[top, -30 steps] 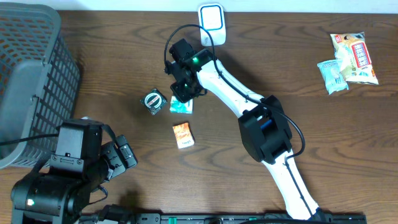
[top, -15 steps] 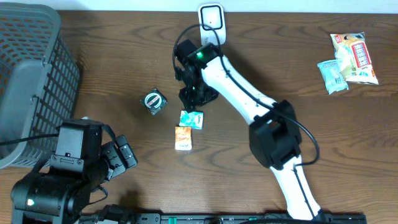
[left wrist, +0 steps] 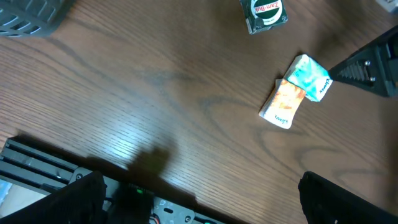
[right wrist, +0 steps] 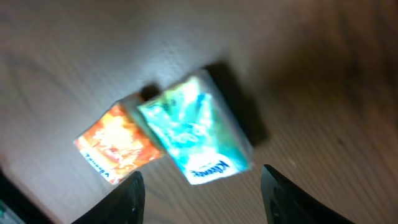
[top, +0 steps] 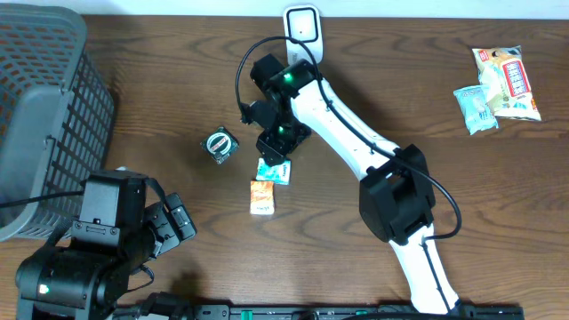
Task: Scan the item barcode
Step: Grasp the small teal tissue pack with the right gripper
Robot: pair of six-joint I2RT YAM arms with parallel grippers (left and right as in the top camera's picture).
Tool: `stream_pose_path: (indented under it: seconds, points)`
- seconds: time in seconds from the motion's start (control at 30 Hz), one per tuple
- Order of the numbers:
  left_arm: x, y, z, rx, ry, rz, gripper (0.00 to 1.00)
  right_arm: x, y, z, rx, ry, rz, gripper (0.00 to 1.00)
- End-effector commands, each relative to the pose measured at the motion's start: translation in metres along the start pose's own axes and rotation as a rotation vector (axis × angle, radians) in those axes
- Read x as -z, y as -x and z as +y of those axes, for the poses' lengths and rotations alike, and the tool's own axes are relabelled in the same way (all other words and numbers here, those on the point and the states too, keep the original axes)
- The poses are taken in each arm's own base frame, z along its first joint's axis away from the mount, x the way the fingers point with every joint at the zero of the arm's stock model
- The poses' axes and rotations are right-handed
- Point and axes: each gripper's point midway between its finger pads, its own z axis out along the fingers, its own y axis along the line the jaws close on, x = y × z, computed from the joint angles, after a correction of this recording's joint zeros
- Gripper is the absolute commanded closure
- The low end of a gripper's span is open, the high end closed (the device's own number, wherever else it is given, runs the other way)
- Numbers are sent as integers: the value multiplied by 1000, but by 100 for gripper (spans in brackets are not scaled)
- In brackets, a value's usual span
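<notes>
A green Kleenex tissue pack lies flat on the table, one corner touching an orange pack. My right gripper hovers just above and behind the green pack, open, with nothing between its fingers. In the right wrist view the green pack and orange pack lie beyond my right gripper. The white barcode scanner stands at the table's far edge. My left gripper rests open at the near left, empty; the left wrist view shows the green pack far ahead of it.
A square Zam-Buk box lies left of the packs. A grey mesh basket fills the far left corner. Snack packets lie at the far right. A dark rail runs along the near edge.
My right gripper carried the green pack right and nearer, let it go against the orange pack, nudging that, then opened and drew back slightly. The left arm stayed still.
</notes>
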Motion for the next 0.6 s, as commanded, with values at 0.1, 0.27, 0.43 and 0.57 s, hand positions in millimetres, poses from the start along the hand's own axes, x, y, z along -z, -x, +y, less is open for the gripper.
stream_pose_path:
  seconds: [0.1,0.27,0.43,0.57]
  points:
    - [0,0,1,4,6,-1,2,-21,-4,5,70,72,9,46]
    - [0,0,1,4,6,-1,3,-39,-9,-9,53,67,2,46]
    - [0,0,1,4,6,-1,2,-58,-15,-19,37,76,-10,47]
    - [0,0,1,4,6,-1,2,-69,-23,-21,23,93,0,72]
